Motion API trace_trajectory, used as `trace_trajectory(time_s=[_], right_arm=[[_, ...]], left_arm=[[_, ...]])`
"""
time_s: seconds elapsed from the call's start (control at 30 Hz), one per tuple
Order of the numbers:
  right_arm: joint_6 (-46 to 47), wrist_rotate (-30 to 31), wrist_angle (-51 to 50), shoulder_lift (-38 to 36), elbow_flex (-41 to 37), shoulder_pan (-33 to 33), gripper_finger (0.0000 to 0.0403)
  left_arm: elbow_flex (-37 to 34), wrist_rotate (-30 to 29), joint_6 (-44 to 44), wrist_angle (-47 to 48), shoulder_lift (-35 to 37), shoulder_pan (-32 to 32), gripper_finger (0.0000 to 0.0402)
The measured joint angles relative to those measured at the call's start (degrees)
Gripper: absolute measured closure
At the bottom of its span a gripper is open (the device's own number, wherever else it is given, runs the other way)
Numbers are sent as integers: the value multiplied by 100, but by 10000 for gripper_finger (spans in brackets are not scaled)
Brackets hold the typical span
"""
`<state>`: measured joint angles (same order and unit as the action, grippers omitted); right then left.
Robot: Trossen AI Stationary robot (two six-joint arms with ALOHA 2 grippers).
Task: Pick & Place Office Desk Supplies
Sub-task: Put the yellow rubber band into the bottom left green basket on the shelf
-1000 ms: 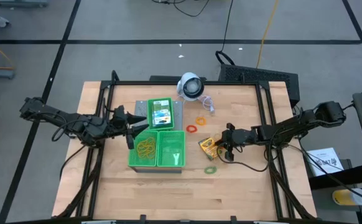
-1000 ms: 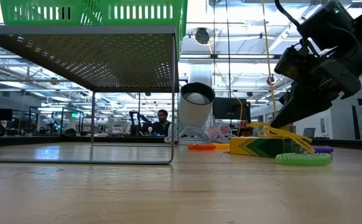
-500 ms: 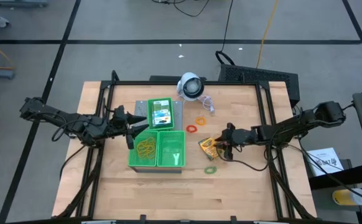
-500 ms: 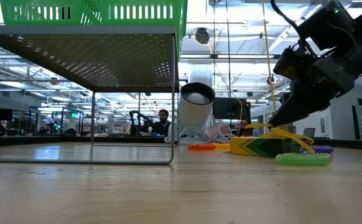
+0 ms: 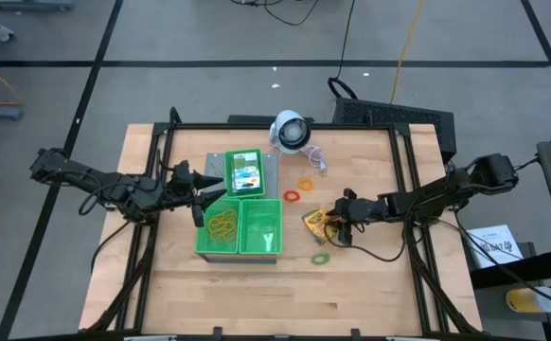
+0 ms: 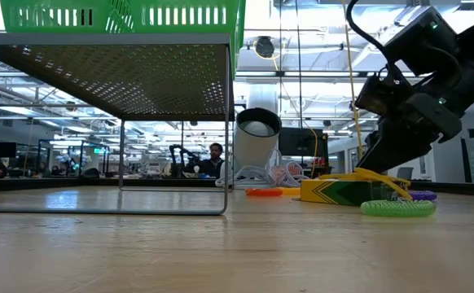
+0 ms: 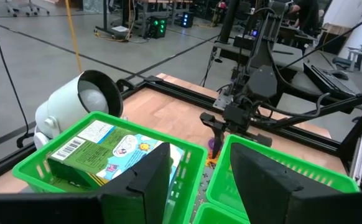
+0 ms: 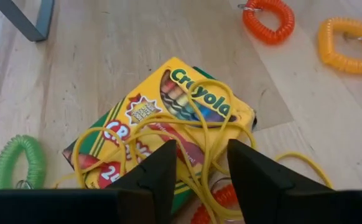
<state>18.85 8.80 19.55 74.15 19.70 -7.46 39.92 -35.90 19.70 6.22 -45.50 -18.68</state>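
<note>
We see the right gripper point(image 8: 196, 165) poised just above a crayon box point(image 8: 162, 127) lying flat on the table point(image 5: 257, 294), its fingers parted over a tangle of yellow rubber bands point(image 8: 209, 134) draped across the box, grasping nothing; a green coil point(image 8: 20, 163) lies beside the box, a red-orange coil point(image 8: 267, 23) and an orange one point(image 8: 349, 37) farther off; the left gripper point(image 5: 203, 194) waits, fingers spread, by the green trays point(image 5: 240, 248); one tray holds a green printed box point(image 7: 106, 149), another holds tan bands point(image 5: 222, 224).
</note>
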Motion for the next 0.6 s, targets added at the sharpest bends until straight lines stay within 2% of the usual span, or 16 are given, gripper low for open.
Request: trace_trajectory(time_s=[0.23,0.6], right_arm=[[-5,2,-6,-164,0,0,297],[20,-50,-9,-83,0,153,305]], left_arm=[[0,-1,0,-2,2,2,227],[0,-2,-2,0,0,2,227]])
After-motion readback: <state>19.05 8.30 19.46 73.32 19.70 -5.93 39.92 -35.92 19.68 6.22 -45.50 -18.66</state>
